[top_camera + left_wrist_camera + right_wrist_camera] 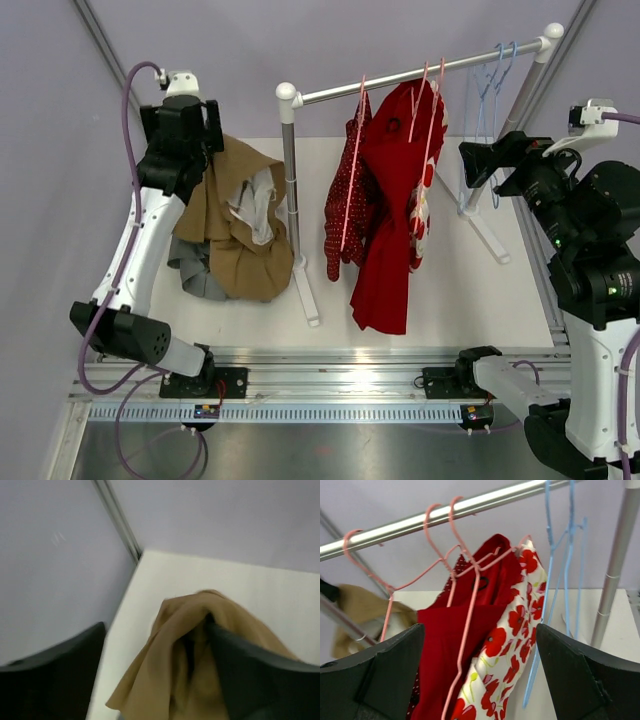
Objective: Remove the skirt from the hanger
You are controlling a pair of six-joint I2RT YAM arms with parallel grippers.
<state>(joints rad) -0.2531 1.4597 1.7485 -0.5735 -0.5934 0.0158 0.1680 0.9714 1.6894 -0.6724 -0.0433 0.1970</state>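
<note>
Tan skirt [240, 250], off any hanger and heaped on the table [330, 335] at ten o'clock beneath your spread left gripper [155, 677], whose three-o'clock finger [260, 680] touches a fold that could snag and drag upward if you lift; right gripper [475, 172] open, empty.

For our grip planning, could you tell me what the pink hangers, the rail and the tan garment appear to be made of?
Pink hangers: thin wire, likely metal with a smooth pink coating, judging by the slim bent hooks. Rail: metal tube, bright satin sheen. Tan garment: soft woven cloth, matte, lying in loose folds.
</note>
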